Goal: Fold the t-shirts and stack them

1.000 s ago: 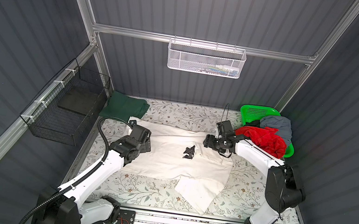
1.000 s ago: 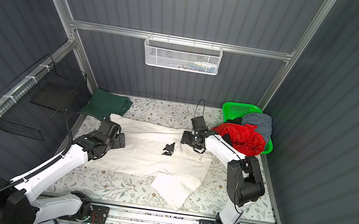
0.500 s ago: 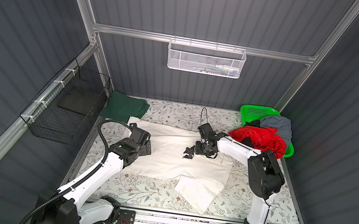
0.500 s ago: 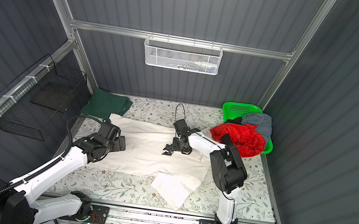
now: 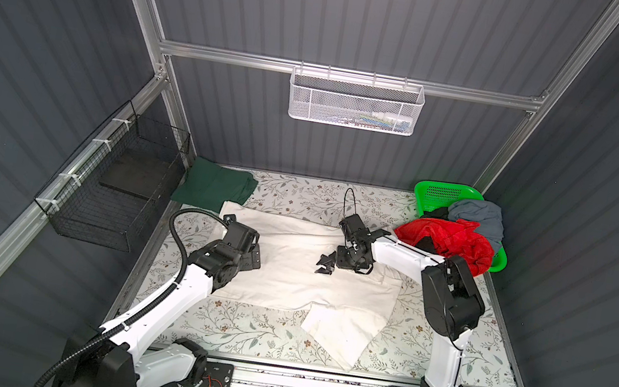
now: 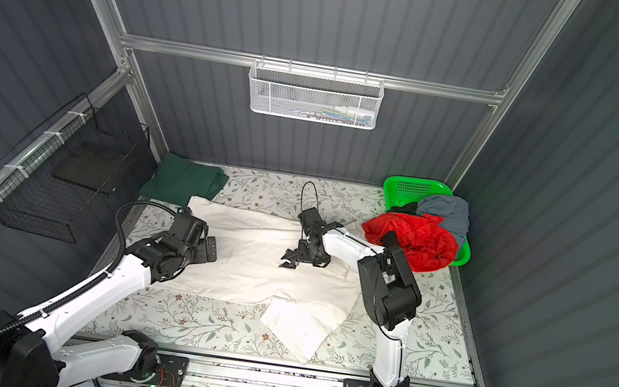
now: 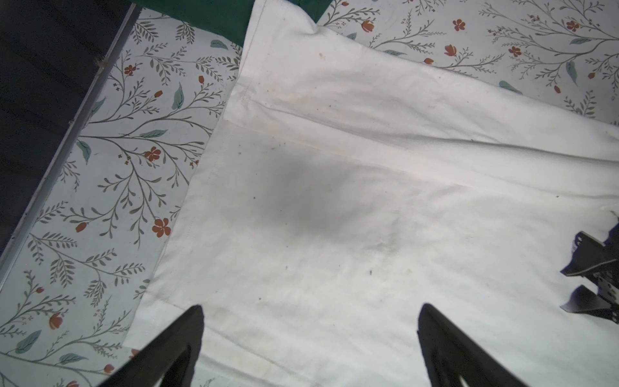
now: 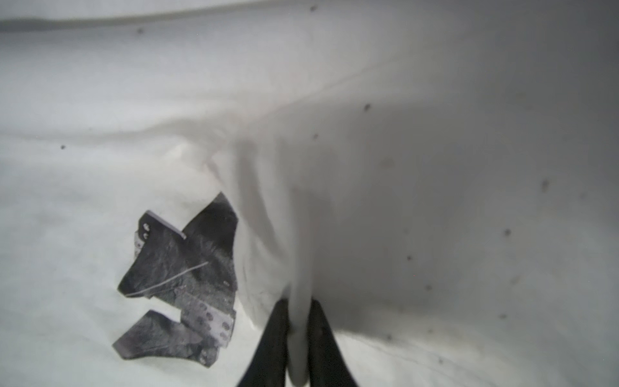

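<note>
Table [image 5: 236,328] with floral cover, shown from above in both top views. The off-white t-shirt [image 5: 285,283] lies spread flat across the middle of the table, one sleeve pointing toward the near edge.

The right gripper [image 8: 298,310] stands over the centre of this shirt. In the right wrist view its fingers [image 8: 274,335] are drawn together on a raised ridge of the white cloth, which runs up between them. A small dark shape [image 8: 181,268] lies on the shirt just beside that ridge and is partly covered by it. Whether it is a print or a loose piece cannot be told.

The left gripper [image 7: 311,321] hangs over the shirt's hem, near the left edge of the table. Its jaws are wide apart with nothing between them.

The dark green t-shirt [image 5: 212,187] lies folded in the far left corner, touching a corner of the off-white shirt. The green basket [image 5: 443,190] sits in the far right corner. It holds the red t-shirt [image 5: 447,241], the grey-blue t-shirt [image 5: 476,217] and the black t-shirt [image 5: 437,214], the red one heaped over the rim nearest the right arm.
</note>
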Available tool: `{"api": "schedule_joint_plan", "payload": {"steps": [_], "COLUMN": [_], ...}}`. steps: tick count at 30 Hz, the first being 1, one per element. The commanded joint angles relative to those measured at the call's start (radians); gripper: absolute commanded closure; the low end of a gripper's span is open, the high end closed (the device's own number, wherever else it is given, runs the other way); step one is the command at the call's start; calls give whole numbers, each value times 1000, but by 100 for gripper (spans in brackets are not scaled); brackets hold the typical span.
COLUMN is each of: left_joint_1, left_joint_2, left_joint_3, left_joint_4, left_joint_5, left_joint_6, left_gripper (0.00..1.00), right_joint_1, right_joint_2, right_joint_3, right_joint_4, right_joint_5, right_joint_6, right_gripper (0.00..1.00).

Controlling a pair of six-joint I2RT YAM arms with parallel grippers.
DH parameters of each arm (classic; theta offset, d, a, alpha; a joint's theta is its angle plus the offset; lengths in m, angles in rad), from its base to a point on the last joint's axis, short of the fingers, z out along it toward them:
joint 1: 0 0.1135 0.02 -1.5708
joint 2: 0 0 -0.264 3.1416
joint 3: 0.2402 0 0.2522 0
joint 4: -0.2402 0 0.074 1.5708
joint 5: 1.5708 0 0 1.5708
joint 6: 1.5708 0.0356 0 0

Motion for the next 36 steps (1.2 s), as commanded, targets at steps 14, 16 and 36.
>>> {"api": "schedule_joint_plan", "payload": {"steps": [14,16,36], "left_joint_1": [0,0,0], "left_joint_2": [1,2,-107], "left_joint_3": [-4,-3,-9], "left_joint_4": [1,0,-94], "left_joint_5": [-1,0,1], "left_joint_6": [-7,-5,-25], "left_gripper": [0,0,0], "right_joint_1": [21,28,0], "right_joint_2": [-83,-78,-526], "right_joint_3": [-6,-11,-313], "right_joint_4": [-60,-60,-44], "right_joint_5": [-33,-35,13], "right_joint_6": [22,24,158], "right_gripper": [96,92,1]}}
